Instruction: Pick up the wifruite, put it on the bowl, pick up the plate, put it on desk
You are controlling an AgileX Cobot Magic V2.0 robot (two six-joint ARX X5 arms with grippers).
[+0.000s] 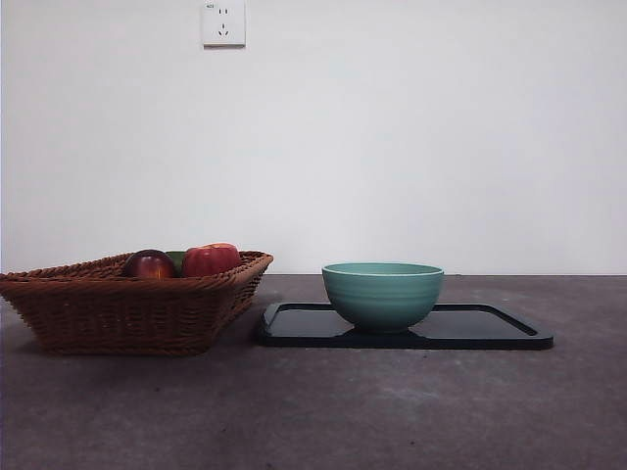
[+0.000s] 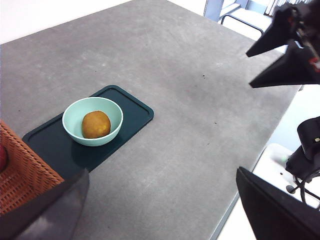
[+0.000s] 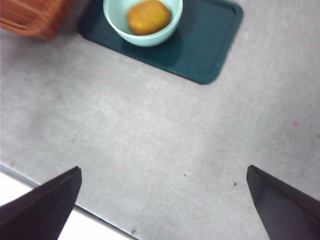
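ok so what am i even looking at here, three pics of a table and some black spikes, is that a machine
Yes: a two-armed robot at a dark grey matte tabletop. One picture looks level across the table; the other two come from cameras on each wrist, and the black spikes at their bottom edges are the open jaws of the left gripper and right gripper. Neither holds anything. On the table, a teal-green ceramic bowl stands on a flat dark rectangular tray, with a small orange-brown oval fruit inside it. Beside the tray is a brown wicker basket holding a red apple and a dark purple-red fruit.
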